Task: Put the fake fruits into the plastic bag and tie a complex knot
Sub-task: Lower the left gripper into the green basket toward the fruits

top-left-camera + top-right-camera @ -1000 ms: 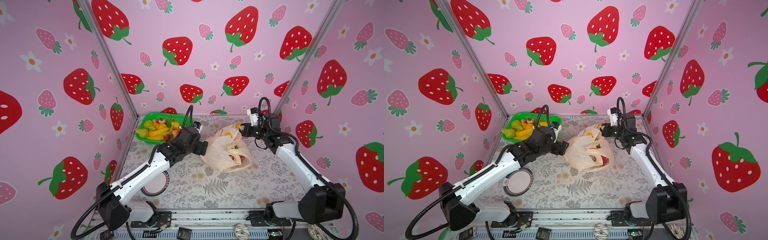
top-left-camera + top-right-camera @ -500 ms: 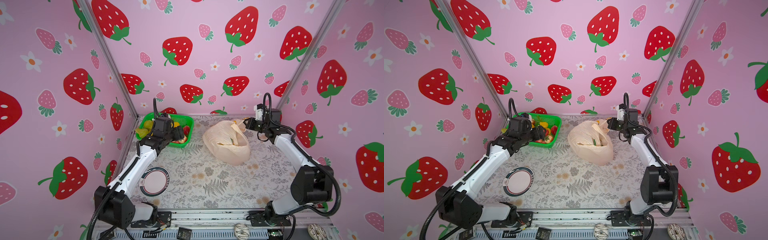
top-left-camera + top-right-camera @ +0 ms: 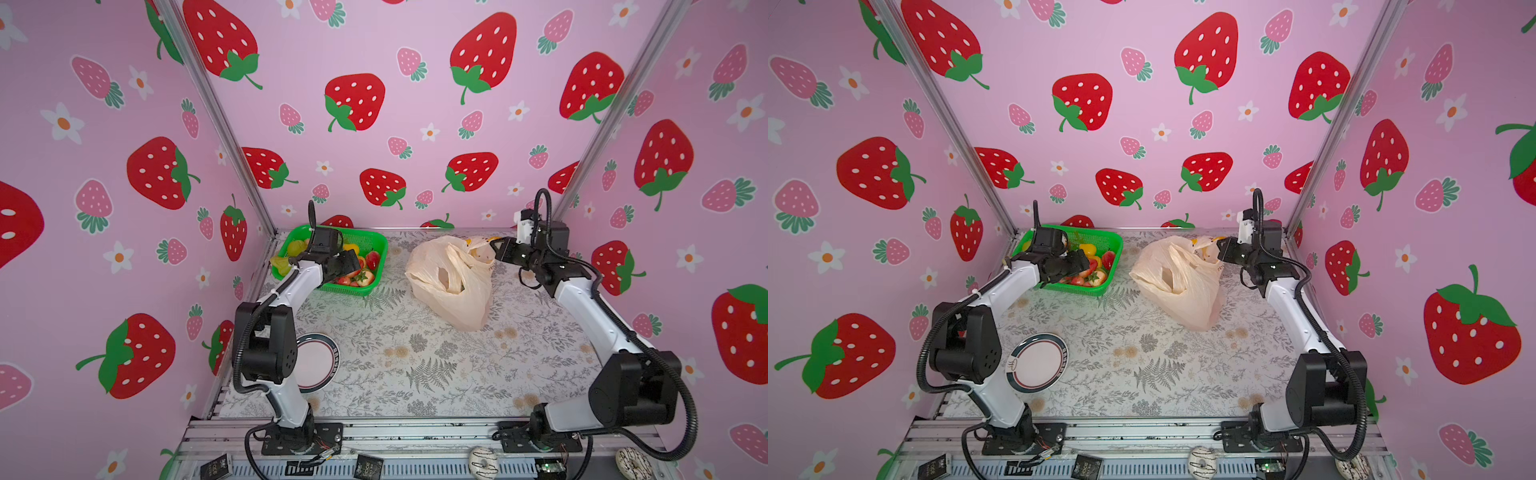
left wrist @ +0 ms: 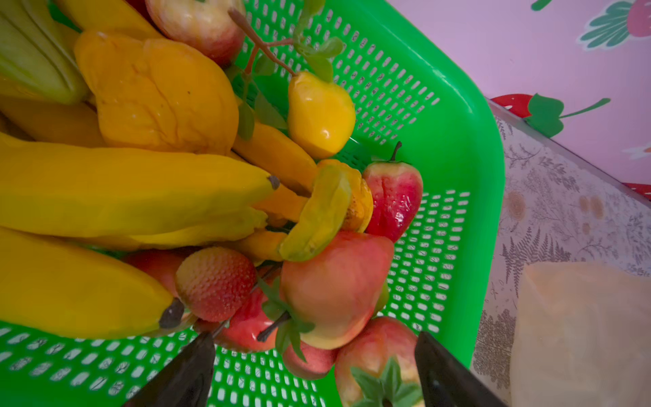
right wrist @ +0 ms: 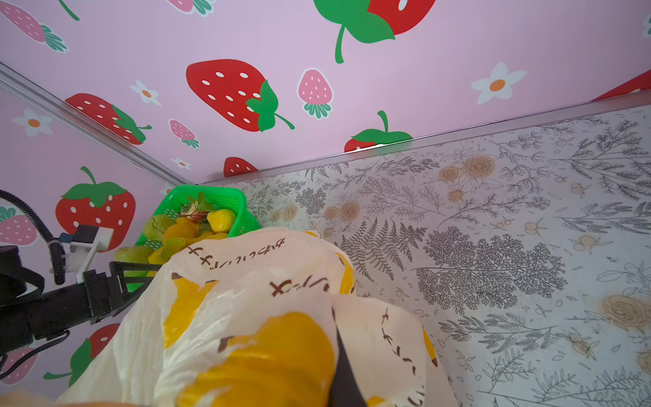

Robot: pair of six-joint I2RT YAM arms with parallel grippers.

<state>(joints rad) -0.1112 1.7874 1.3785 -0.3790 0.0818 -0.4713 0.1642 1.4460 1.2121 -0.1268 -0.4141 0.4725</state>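
The fake fruits lie piled in a green mesh basket at the back left: bananas, apples, a strawberry, a yellow pear. My left gripper hangs open just above the red apples, its dark fingers either side of them and holding nothing; both top views show it over the basket. The plastic bag slumps at the back right. My right gripper is shut on its upper rim. No knot shows.
A round plate lies at the front left beside the left arm's base. Pink strawberry walls close in the left, back and right. Two toy doughnuts sit on the front rail. Floral table spreads between plate and bag.
My left gripper has left the bag's mouth and swung back left over the basket. The right gripper has pulled the bag's rim back toward the far right corner.
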